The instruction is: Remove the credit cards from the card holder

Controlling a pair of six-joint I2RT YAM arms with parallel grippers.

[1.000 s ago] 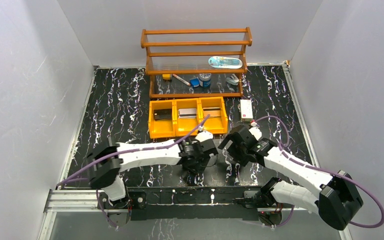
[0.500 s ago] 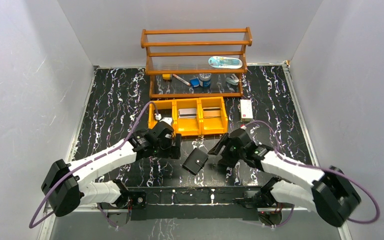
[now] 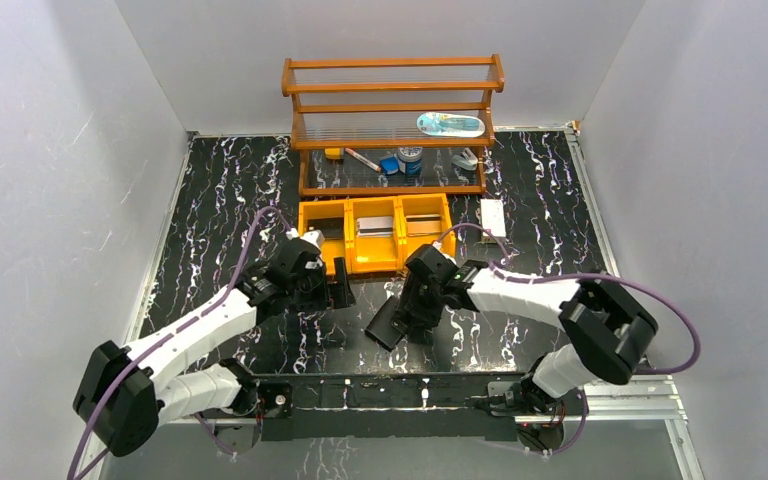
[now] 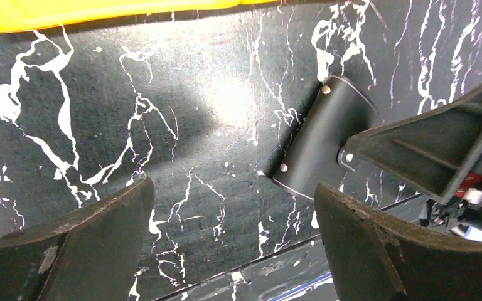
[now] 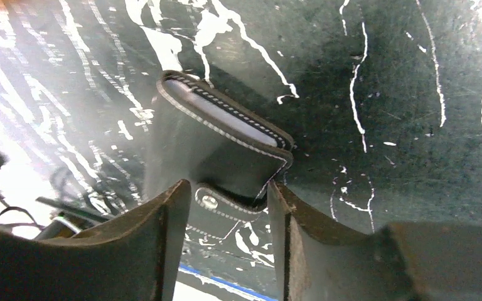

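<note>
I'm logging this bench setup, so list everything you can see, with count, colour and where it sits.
card holder: one, black, closed, flat on the table in front of the bin tray
bin tray: one, yellow, three compartments, mid-table; contents unclear
shelf rack: one, orange-brown wood, at the back
oval item: one, blue and white, on the rack's middle shelf
small items: several, mixed colours, on the lowest shelf, too small to name
white box: one, right of the bin tray
table: one, black with white veins
left gripper: open, empty, in front of the bin tray
right gripper: fingers astride the card holder's end; grip unclear
</note>
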